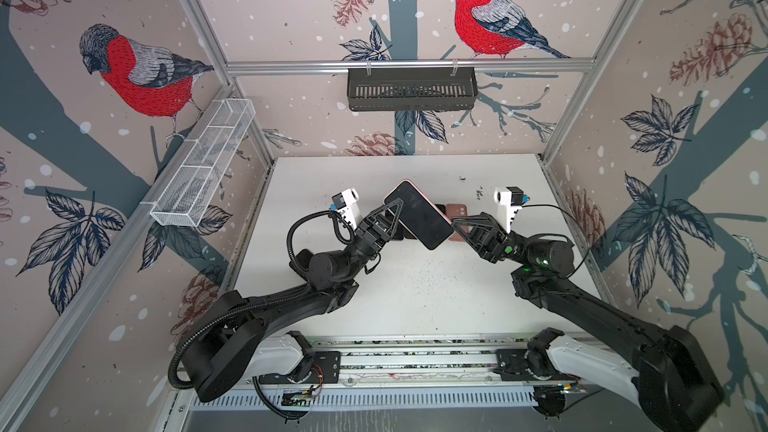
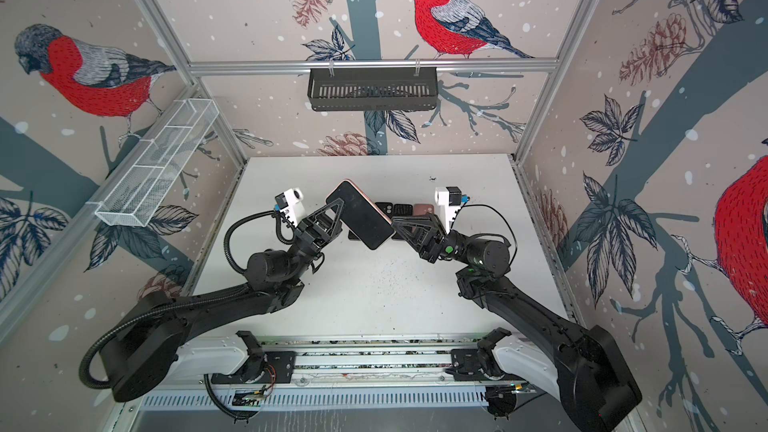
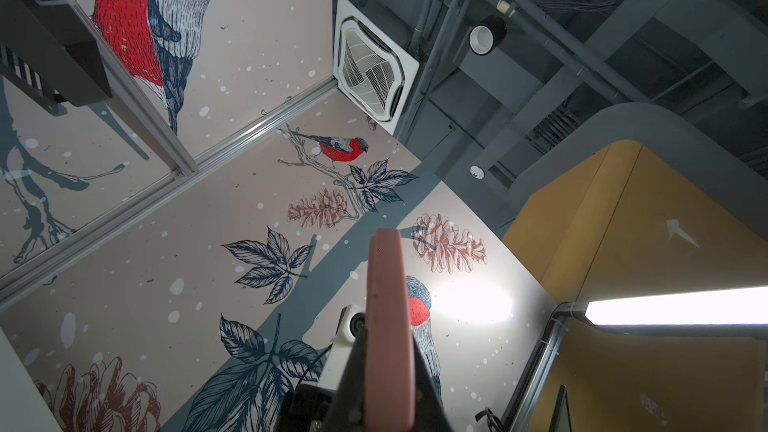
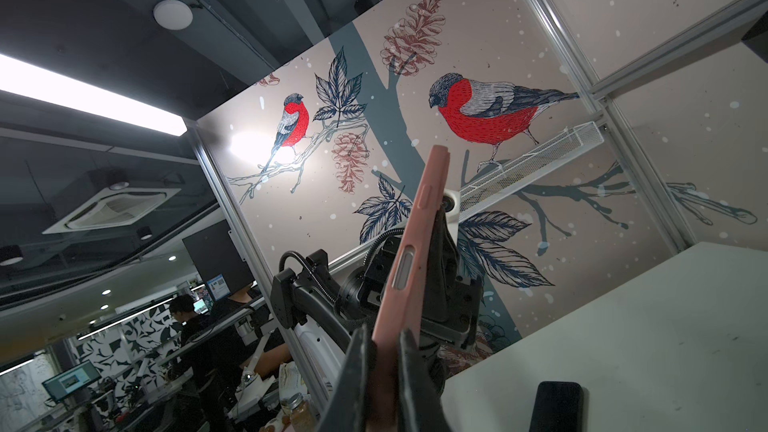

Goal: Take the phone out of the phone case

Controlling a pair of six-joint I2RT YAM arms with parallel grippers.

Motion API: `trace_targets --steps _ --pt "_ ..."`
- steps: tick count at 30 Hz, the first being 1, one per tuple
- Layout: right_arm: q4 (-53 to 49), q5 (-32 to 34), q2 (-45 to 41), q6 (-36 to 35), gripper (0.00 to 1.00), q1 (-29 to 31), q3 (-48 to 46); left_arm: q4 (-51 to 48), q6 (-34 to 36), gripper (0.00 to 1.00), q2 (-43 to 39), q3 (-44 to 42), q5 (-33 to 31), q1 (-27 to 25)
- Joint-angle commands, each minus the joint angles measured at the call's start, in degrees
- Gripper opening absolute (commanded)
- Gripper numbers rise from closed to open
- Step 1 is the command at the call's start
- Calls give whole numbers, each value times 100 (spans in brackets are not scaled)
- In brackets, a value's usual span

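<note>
The phone [image 1: 417,214] is seated in its pink phone case [image 1: 409,182]. The pair hangs in the air above the middle of the worktop [image 1: 415,297], with the dark screen turned up toward the camera in both top views. Its long axis runs on a slant from upper left to lower right of the frame.

The left pincer [image 1: 397,207] reaches in from the left and is pressed together on the upper-left half. The left wrist view shows the phone case [image 3: 388,326] wedged edge-on between its fingers. The right pincer [image 1: 457,226] comes in from the right and pinches the lower-right end. In the right wrist view its fingers [image 4: 359,371] close on either side of the phone case [image 4: 409,259].

So the phone lies straight between the two pincers, and neither arm is nearer than the other. Both grips seem to clamp the case and phone together. I judge that one pincer must let go and take only the rim, or push on the back, before the phone can come free.

A row of dark and pink cases [image 1: 457,211] lies flat just beyond, partly hidden.
</note>
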Motion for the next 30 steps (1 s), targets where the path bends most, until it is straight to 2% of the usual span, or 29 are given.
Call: trace_targets --steps 1,9,12,21,30 --pt "-8 -253 227 523 2 -39 63 1136 -229 0 55 113 768 -172" --pt "1502 308 830 2062 4 -343 -126 1133 -131 0 25 330 837 -263" --pt "1779 431 1098 2404 4 -331 -40 1133 -123 0 41 435 898 -265" --pt "1829 711 1293 2836 8 -355 -34 1133 -93 0 69 568 928 -282" --pt "1993 800 1372 3102 9 -399 -43 1138 -75 0 66 593 972 -291"
